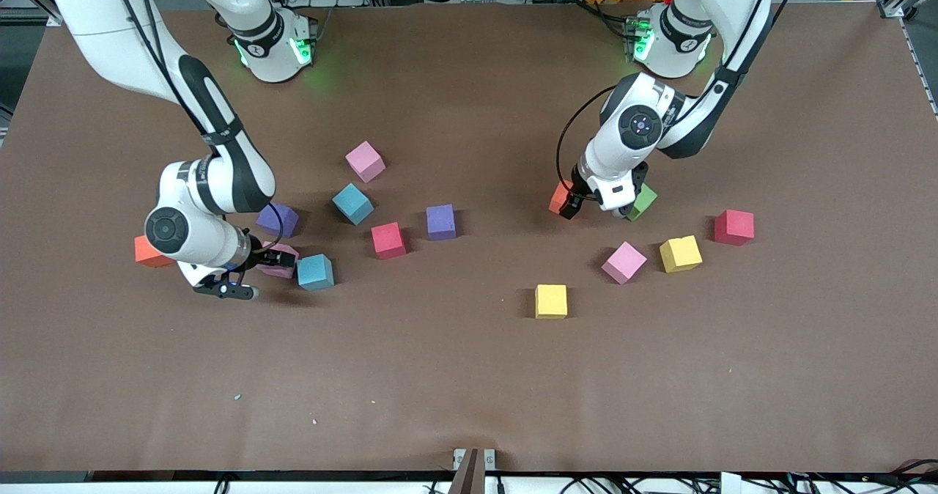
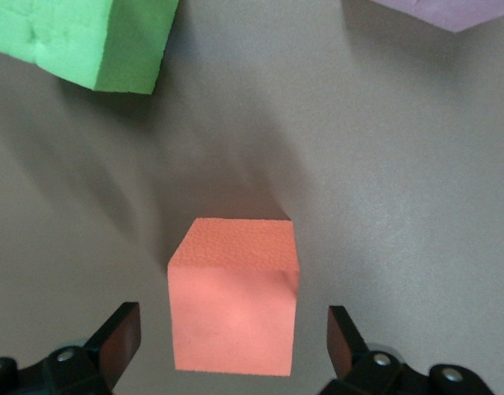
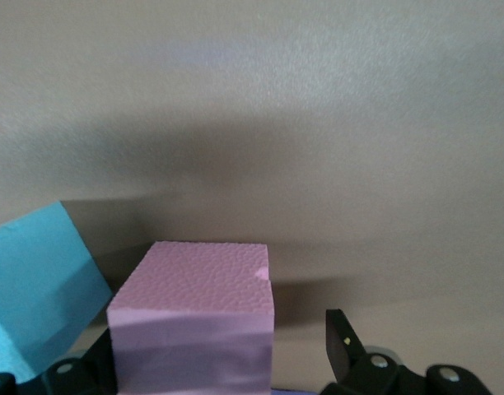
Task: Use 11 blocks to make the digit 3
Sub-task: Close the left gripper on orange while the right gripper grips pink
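Nearest you, 1 yellow foam cube (image 1: 551, 301) lies alone, while your released left gripper (image 2: 234, 337) straddles the orange foam cube (image 2: 234, 300) and your released right gripper (image 3: 223, 350) straddles a pink foam cube (image 3: 194, 317).

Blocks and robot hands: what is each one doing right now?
Left gripper: open, fingers either side of the orange block.
Right gripper: open, around a pink block.
Other blocks: scattered loose on the table, no digit 3 started.
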### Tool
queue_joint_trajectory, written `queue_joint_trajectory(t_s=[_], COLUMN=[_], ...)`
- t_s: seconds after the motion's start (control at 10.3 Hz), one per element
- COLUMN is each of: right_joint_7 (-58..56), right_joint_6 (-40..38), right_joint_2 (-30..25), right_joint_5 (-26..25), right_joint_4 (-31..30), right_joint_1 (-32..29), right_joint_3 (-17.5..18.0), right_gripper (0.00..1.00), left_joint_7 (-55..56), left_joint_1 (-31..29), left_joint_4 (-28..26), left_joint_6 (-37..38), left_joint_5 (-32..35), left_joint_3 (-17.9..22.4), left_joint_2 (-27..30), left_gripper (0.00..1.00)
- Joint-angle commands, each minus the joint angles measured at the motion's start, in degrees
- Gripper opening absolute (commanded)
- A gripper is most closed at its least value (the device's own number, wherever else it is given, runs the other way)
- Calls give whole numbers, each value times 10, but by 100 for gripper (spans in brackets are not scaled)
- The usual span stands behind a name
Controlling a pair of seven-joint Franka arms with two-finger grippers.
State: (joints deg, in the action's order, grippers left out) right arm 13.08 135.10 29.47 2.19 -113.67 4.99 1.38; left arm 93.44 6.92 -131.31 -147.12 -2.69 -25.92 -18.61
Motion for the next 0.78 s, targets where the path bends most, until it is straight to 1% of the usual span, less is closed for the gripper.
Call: queue_joint_trajectory(t_s=[0.0,0.1,0.19,0.29,0.39,0.49,0.58,0.68], right_joint_7=[10,9,9,3,-2,-28,-69,-113], right_joint_6=[7,4,0,-2,-5,-17,-28,-41], right_joint_2=[2,2,2,1,-7,-20,-36,-55], right_joint_5=[5,6,6,5,4,4,4,4], right_joint_4=[-3,-4,-4,-4,-4,-2,-1,0], right_joint_1=[5,9,15,15,16,16,13,10], right_joint_3=[-1,-1,-1,-1,-1,-1,-1,-1], right_gripper=[95,66,45,38,37,37,37,37], left_joint_7=[24,24,24,24,24,24,24,18], left_joint_1=[1,2,1,2,1,0,2,5], left_joint_4=[10,9,10,10,10,11,15,17], left_joint_6=[-4,-4,-4,-4,-4,-4,-1,3], left_joint_5=[29,31,31,31,48,60,60,62], left_joint_3=[0,0,1,1,2,2,2,-1], left_joint_2=[-20,-24,-28,-32,-34,-36,-36,-33], left_gripper=[100,100,100,96,69,33,7,0])
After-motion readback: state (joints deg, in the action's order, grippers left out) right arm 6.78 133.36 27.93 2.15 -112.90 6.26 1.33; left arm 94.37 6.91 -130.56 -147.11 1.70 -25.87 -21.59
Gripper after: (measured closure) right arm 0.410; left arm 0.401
